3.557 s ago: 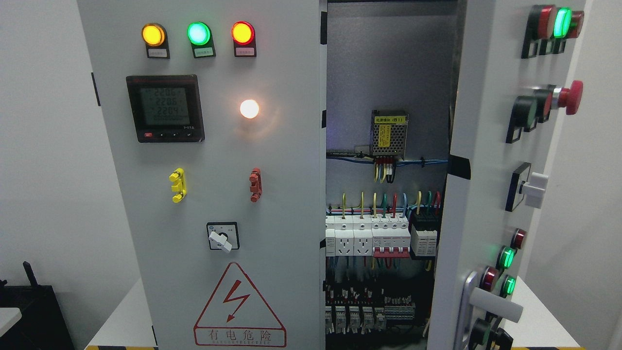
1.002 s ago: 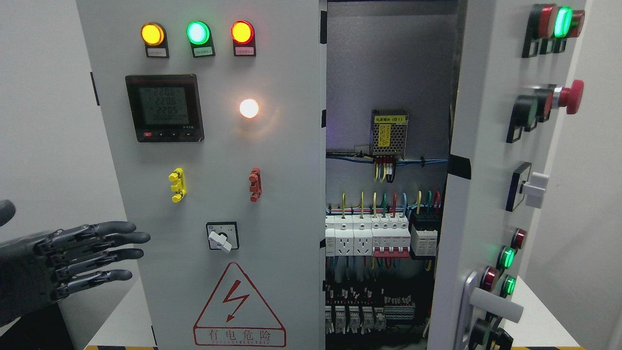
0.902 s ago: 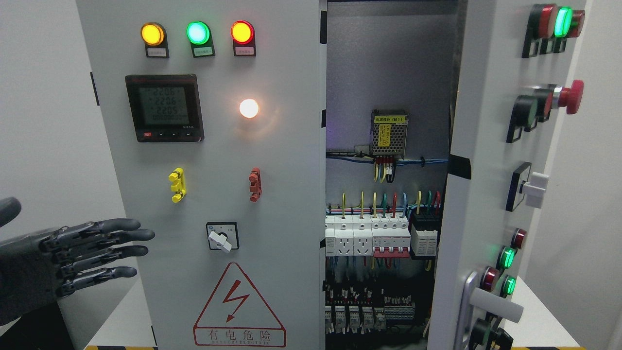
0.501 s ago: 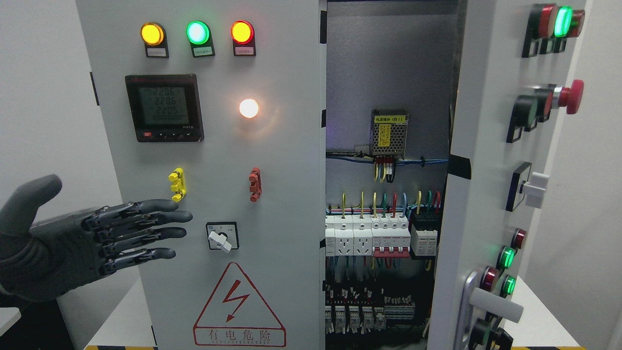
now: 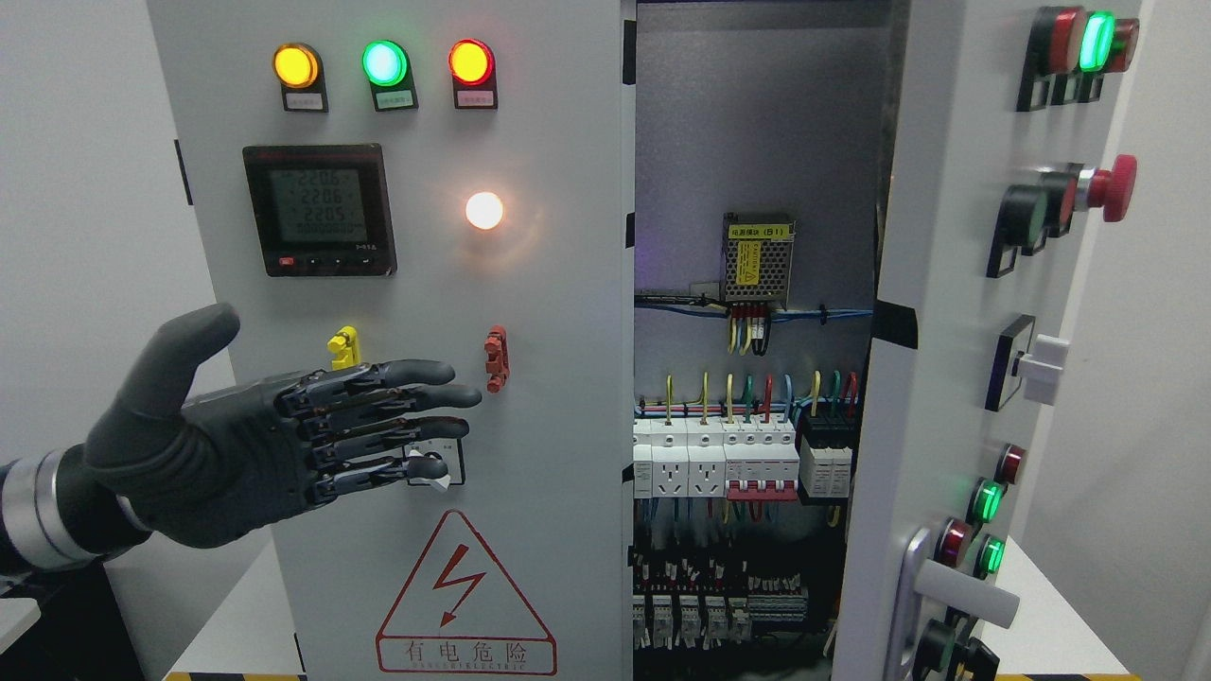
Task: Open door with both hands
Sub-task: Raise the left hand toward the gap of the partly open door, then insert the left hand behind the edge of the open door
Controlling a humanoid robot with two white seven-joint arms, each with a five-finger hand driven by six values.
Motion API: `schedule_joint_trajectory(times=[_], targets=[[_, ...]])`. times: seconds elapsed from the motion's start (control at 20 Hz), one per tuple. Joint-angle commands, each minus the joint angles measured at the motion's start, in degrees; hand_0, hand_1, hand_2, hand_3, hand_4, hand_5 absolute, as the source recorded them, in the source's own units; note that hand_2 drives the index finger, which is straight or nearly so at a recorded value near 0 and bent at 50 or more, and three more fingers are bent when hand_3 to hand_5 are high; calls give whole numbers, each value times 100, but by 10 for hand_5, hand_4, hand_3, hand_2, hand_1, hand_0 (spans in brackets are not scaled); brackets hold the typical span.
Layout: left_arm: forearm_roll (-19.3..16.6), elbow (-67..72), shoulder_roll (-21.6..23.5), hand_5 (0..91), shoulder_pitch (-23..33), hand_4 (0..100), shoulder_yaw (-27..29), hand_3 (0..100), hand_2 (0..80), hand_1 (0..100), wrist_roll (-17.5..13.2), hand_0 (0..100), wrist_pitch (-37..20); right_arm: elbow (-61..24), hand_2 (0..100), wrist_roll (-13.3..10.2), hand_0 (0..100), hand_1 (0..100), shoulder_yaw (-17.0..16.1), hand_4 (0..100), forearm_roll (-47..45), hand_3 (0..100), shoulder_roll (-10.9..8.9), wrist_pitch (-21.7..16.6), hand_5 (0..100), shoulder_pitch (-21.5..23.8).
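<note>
A grey electrical cabinet fills the view. Its left door [image 5: 530,312] faces me with a digital meter [image 5: 320,209] and four lit lamps on it. The right door [image 5: 956,312] stands swung open toward me, its white lever handle [image 5: 960,588] at the lower right. My left hand [image 5: 378,426], dark grey, reaches in front of the left door with straight, spread fingers [image 5: 426,371] and a raised thumb, holding nothing. It covers part of the rotary switch [image 5: 435,465] and the yellow clip [image 5: 342,348]. The right hand does not show.
Between the doors the cabinet interior [image 5: 757,284] shows breakers [image 5: 728,463], coloured wires and a power supply [image 5: 757,257]. The right door carries a red mushroom button [image 5: 1109,187] and a white knob [image 5: 1039,367]. A hazard triangle [image 5: 464,596] marks the left door. The cabinet stands on a white table [image 5: 227,624].
My left hand came in from the lower left and has moved up and to the right across the left door, now over the rotary switch. The doors have not moved.
</note>
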Motion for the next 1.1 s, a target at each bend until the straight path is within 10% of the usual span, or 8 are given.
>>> schedule_joint_trajectory(times=[0.0, 1.05], targets=[[299, 76, -562, 0, -719, 29, -2041, 0, 0, 0, 39, 0, -418, 0, 0, -2, 0, 0, 0, 0, 0, 0, 0, -4, 0, 0], [457, 1491, -3031, 0, -859, 29, -644, 0, 0, 0, 320, 0, 292, 0, 0, -2, 0, 0, 0, 0, 0, 0, 0, 5, 0, 0]])
